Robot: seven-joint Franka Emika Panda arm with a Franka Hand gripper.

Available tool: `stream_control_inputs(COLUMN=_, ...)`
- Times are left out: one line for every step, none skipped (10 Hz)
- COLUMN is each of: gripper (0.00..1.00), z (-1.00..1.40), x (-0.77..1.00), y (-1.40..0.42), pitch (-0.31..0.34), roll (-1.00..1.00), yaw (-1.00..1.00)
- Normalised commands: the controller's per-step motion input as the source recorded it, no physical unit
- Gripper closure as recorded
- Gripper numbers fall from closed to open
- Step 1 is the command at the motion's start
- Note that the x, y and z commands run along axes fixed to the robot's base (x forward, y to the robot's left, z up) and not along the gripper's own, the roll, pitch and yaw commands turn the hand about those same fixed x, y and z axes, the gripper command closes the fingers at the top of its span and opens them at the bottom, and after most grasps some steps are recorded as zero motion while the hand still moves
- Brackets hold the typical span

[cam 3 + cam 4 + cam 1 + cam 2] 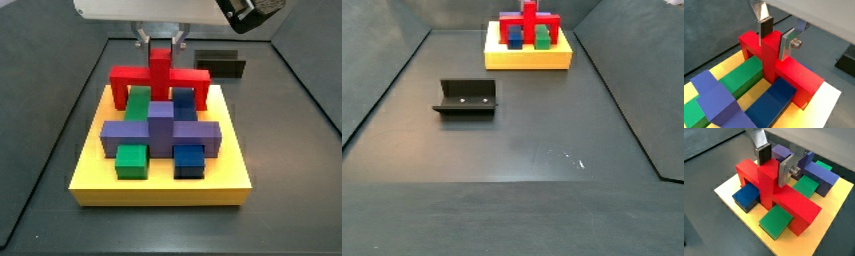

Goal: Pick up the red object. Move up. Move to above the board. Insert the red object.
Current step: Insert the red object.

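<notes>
Red object (771, 190) stands on the board (160, 185) at its far end, stem upright, wide bar lying across the board. Straight above, the gripper (777, 34) pinches the stem's top between both fingers; its legs look seated, though I can't confirm.

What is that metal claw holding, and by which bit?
The gripper holds the red object by its central upright stem, over the board.

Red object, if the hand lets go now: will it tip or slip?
The hand grips the red object by its narrow stem, so the glossy faces could slip. It looks rigid. Its legs appear to rest on the board beside the blue block, so it probably stands, though seating is unclear.
</notes>
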Motion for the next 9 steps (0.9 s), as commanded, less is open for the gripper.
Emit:
stream_control_inputs(gripper=1.00, z=-0.33, x=0.06, y=0.00, pitch=-0.064, roll=0.00, yaw=-0.23)
stream_control_inputs(gripper=1.00, z=-0.16, x=0.16, y=0.00, pitch=0.000, roll=0.00, yaw=-0.28)
stream_control_inputs(gripper=1.00, z=-0.23, x=0.08, y=0.00, pitch=0.000, roll=0.02, yaw=-0.36)
stream_control_inputs(gripper=1.00, z=-0.21, x=0.00, y=0.01, pitch=0.000, roll=0.00, yaw=-0.29)
stream_control_inputs(gripper=1.00, z=-0.17, x=-0.05, y=0.00, pitch=-0.019, roll=0.00, yaw=-0.05)
stream_control_inputs(gripper=1.00, z=-0.28, x=-0.02, y=0.00, pitch=-0.084, roll=0.00, yaw=0.00)
stream_control_inputs(gripper=1.00, z=-0.38, x=0.00, y=0.00, pitch=-0.101, roll=0.00, yaw=0.00)
stream_control_inputs(gripper=1.00, z=-0.04, x=0.07, y=0.00, pitch=0.000, roll=0.00, yaw=0.00)
stream_control_inputs(gripper=1.00, z=0.05, x=0.17, y=-0.01, pitch=0.091, roll=0.09, yaw=0.00)
